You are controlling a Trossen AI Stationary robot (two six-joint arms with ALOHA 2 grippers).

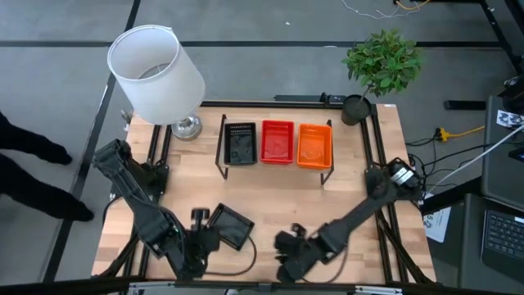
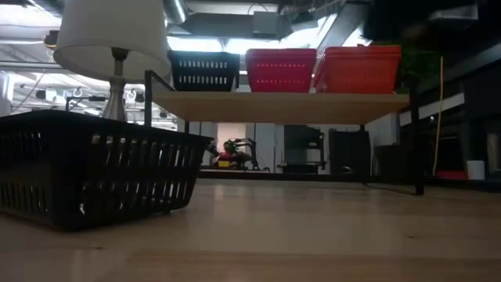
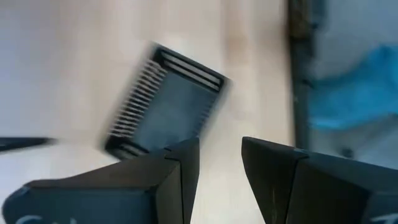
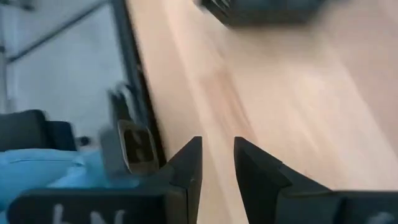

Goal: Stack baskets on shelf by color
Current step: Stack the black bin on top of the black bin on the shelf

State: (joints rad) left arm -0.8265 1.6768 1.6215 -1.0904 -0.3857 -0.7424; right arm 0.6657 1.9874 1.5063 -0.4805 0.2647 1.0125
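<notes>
On the shelf (image 1: 274,174) at the far side of the bench (image 1: 352,205) sit three stacks side by side: a black basket (image 1: 240,143), a red basket (image 1: 277,142) and an orange basket (image 1: 314,145), each colour in its own place; how many are nested in each stack I cannot count from here. One more black basket, the loose one (image 1: 231,226), lies on the bench near the front edge, skewed at an angle and well apart from the shelf. The left end effector (image 3: 221,171) hovers just beside it, fingers parted with nothing between them; the right end effector (image 4: 217,165) is moving quickly above the bench at the front, fingers also apart and empty, near nothing of the task.

The remaining job looks like picking up that loose basket and nesting it on the black stack. Risks, as I judge them: the basket lies askew, so a pinch on its thin mesh wall could slip or tip it; carried tilted, it might catch the shelf's front edge or knock the red stack next door; the lamp (image 1: 155,70) stands close to the shelf's black end, and a wide swing of the left arm could brush its shade.
</notes>
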